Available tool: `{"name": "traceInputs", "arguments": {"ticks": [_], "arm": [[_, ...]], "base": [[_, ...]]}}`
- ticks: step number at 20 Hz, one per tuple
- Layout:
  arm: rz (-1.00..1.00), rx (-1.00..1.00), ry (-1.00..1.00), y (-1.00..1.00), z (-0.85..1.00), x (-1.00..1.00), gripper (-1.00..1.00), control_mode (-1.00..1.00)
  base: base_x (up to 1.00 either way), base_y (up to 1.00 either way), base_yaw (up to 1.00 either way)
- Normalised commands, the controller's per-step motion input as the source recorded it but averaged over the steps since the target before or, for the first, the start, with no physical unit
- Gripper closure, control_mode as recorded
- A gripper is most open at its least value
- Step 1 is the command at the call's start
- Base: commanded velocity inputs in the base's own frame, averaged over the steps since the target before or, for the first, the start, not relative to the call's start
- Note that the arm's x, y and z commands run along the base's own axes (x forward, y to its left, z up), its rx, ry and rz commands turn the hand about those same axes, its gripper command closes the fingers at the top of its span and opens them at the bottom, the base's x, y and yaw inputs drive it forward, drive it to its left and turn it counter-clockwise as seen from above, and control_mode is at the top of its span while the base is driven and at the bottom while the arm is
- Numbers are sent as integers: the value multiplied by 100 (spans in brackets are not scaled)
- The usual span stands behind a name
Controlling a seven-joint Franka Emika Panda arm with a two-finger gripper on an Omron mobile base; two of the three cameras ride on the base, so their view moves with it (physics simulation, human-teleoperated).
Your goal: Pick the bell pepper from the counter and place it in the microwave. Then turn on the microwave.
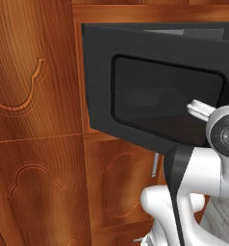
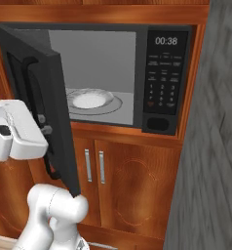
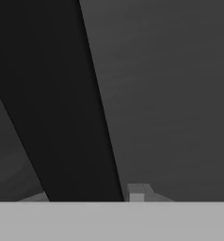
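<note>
We see the microwave (image 2: 137, 73) door (image 2: 45, 107) swung half open, our tool (image 2: 44, 131) pressed against its outer handle; whether its fingers grip we cannot tell.

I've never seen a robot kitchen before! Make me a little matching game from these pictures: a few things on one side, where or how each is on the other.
Things:
1. microwave door
2. glass turntable
3. keypad
4. two silver handles

Places or states:
A. on the cabinet doors below the microwave
B. swung open
C. right of the cavity, under the clock
D. inside the grey cavity

Pairs: 1-B, 2-D, 3-C, 4-A
</note>
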Motion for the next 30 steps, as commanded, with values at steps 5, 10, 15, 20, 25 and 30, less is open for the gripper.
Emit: {"name": "traceInputs", "arguments": {"ticks": [5, 10, 15, 20, 25, 30], "arm": [[0, -3, -14, 13, -14, -29, 100, -100], [0, -2, -13, 12, -13, -24, 100, -100], [0, 0, -11, 6, -8, -8, 100, -100], [0, 0, -10, 3, -6, -3, 100, -100], [0, -6, -5, 2, -11, -7, -100, -100], [0, -11, -1, 3, 0, -5, -100, -100]], "base": [[0, 0, 0], [0, 0, 0], [0, 0, 0], [0, 0, 0], [0, 0, 0], [0, 0, 0]]}}
